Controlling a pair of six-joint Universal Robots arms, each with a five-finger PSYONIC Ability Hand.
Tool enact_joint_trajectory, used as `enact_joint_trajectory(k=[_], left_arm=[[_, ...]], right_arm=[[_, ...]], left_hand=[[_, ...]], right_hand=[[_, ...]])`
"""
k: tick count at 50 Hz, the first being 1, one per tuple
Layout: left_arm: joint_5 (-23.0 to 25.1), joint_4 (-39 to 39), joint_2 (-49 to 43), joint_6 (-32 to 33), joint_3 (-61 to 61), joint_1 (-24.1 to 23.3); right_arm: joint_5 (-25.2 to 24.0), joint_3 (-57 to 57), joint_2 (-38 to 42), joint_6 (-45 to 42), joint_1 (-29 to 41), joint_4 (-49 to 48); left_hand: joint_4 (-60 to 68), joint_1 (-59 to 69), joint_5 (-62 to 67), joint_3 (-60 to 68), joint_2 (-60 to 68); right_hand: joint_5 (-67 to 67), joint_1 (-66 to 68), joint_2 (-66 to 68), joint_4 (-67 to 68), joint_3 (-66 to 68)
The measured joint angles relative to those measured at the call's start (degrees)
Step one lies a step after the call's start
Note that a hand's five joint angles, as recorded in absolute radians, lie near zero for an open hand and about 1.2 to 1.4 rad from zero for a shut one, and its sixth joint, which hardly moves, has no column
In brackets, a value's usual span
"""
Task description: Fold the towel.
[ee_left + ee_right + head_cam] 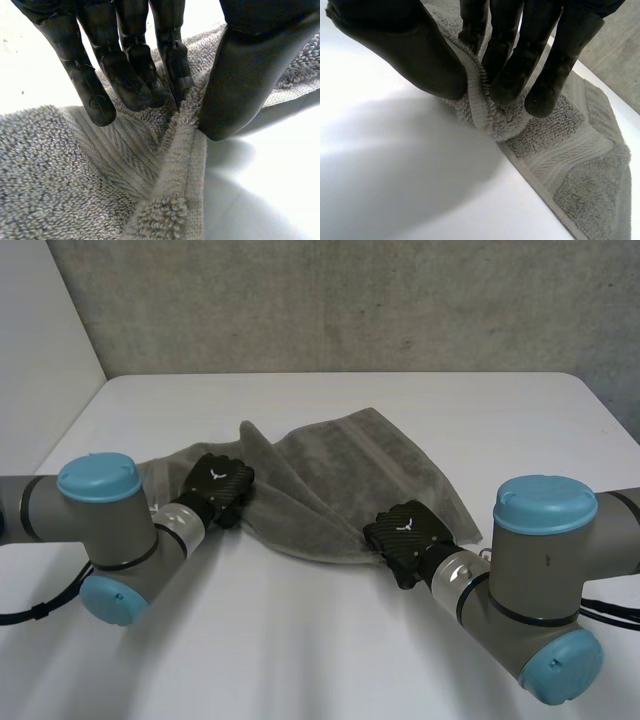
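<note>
While the grey towel (pixel 345 465) lies rumpled mid white table (pixel 300 640), both hands are on its near edge: left hand (pixel 217 488) toward the towel's left end, thumb & fingers clamped on the hem; right hand (pixel 405 532) nearer the right corner, likewise pinching a bunched bit of hem btw thumb & fingers.

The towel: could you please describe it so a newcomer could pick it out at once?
Across the middle of the white table lies a rumpled grey towel. It is the only cloth there, and the left hand and the right hand each pinch its near edge.
</note>
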Motion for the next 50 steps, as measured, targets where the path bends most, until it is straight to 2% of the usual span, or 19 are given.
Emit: enact_joint_trajectory(k=[7, 14, 22, 26, 30, 32, 40, 50], left_arm=[[0.0, -1.1, 5.7, -0.2, -1.8, 0.7], [0.2, -2.3, 16.1, -0.7, -6.3, 2.6], [0.8, -1.8, 28.4, -5.9, -13.1, 5.9], [0.9, -1.5, 30.6, -7.8, -15.5, 7.4], [1.0, -1.3, 31.2, -8.6, -18.1, 9.3], [1.0, -1.3, 30.9, -8.6, -19.0, 10.3], [2.2, -1.4, 30.0, -8.4, -21.9, 14.1], [3.6, -1.4, 29.9, -8.6, -21.6, 14.6]], right_arm=[[0.2, -0.9, -3.6, 0.3, -0.4, 0.4], [0.4, -2.9, -11.9, 1.6, -0.6, 1.1], [0.7, -5.3, -17.9, 8.4, 0.0, 4.7], [0.2, -5.4, -16.5, 10.1, 0.7, 6.8], [-0.2, -6.5, -11.9, 10.1, 2.3, 11.5], [0.1, -7.5, -9.8, 9.7, 2.7, 14.2], [2.4, -8.2, -7.1, 9.2, 1.7, 17.7], [5.5, 1.5, -7.6, 14.1, -0.3, 6.4]], left_hand=[[0.0, 0.2, 0.0, 0.0, 0.0], [0.0, 0.3, 0.0, 0.0, 0.3], [0.0, 0.5, 0.0, 0.0, 0.4], [0.0, 0.5, 0.0, 0.0, 0.5], [0.1, 0.5, 0.0, 0.0, 0.5], [0.3, 0.5, 0.0, 0.0, 0.5], [0.3, 0.5, 0.0, 0.0, 0.5], [0.3, 0.5, 0.0, 0.0, 0.5]], right_hand=[[0.0, 0.0, 0.0, 0.0, 0.0], [0.0, 0.0, 0.0, 0.0, 0.0], [0.0, 0.0, 0.0, 0.0, 0.0], [-5.1, -4.2, -4.5, -4.9, -4.7], [-40.1, -38.9, -38.9, -38.6, -38.5], [-47.1, -44.9, -45.2, -45.2, -45.2], [-50.3, -47.6, -46.3, -47.9, -47.7], [-50.2, -47.6, -46.3, -47.9, -47.7]])
